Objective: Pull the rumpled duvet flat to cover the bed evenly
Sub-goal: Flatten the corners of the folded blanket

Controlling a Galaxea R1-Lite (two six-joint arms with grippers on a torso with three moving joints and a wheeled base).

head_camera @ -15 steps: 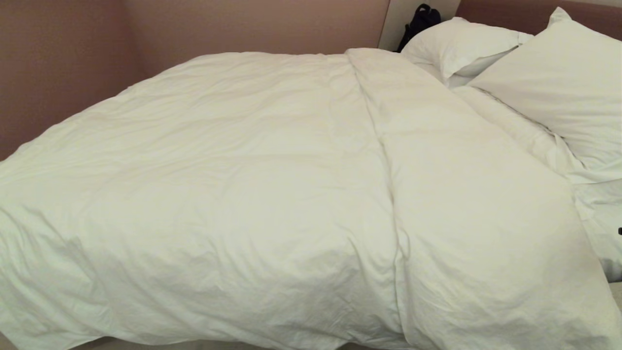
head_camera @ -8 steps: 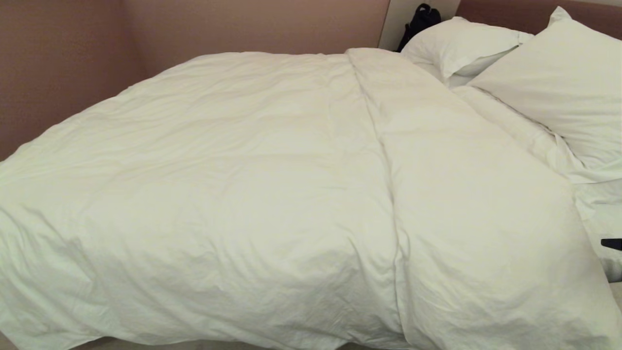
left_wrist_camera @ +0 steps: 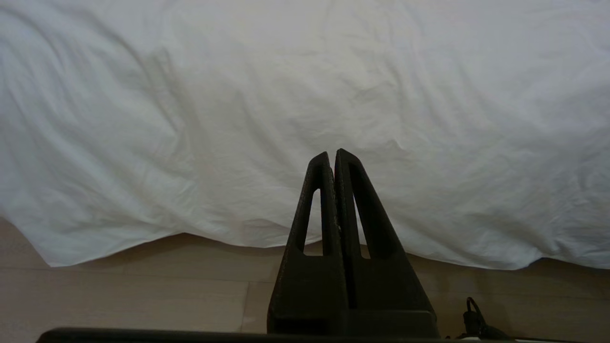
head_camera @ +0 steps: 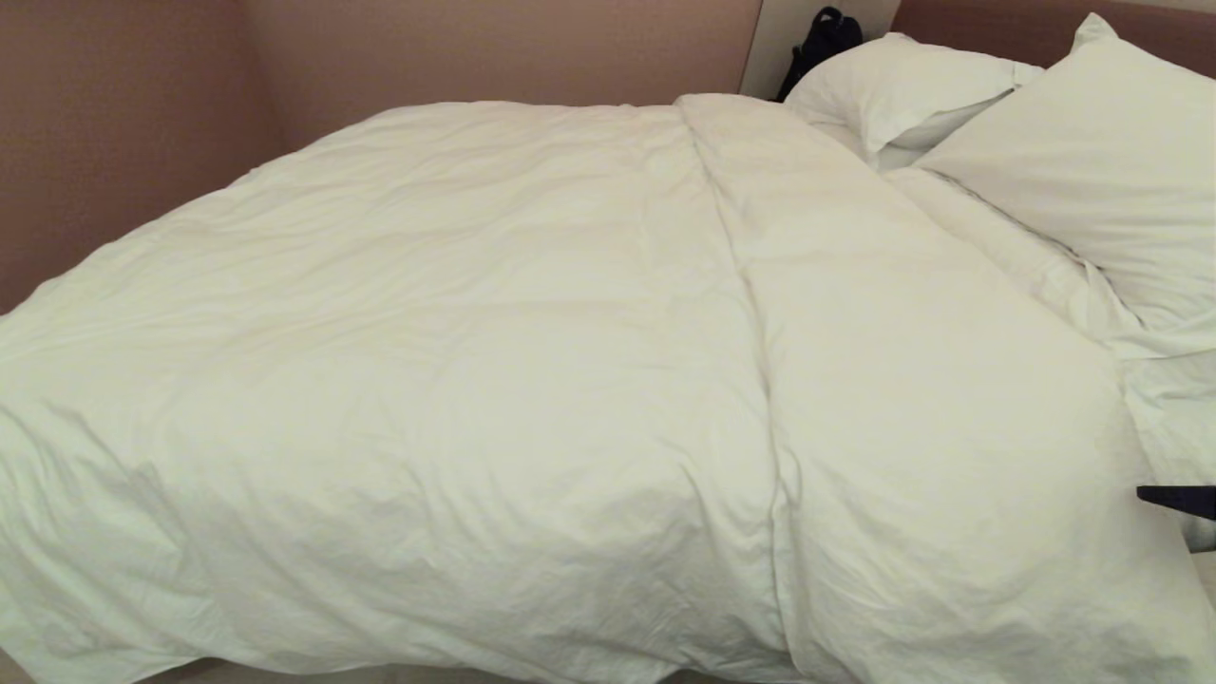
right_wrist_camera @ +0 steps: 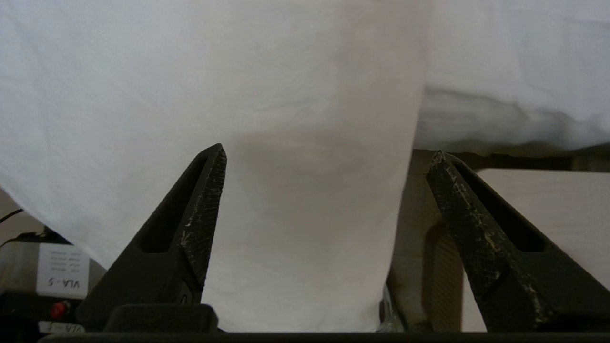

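The duvet [head_camera: 570, 380] lies mostly spread over the bed [right_wrist_camera: 524, 162], bunched at its near right corner. The right gripper [right_wrist_camera: 329, 162] gapes wide at that hanging fold (left gripper [left_wrist_camera: 332, 159] pinched shut, idle); bite deep, then tug outward evenly.

I see the duvet [head_camera: 532, 361] as matt, creased white cotton cloth, the floor [left_wrist_camera: 119, 295] as pale smooth wood, and my right gripper [right_wrist_camera: 329, 166] as black plastic with rough, scuffed cross-hatched pads [right_wrist_camera: 207, 209].
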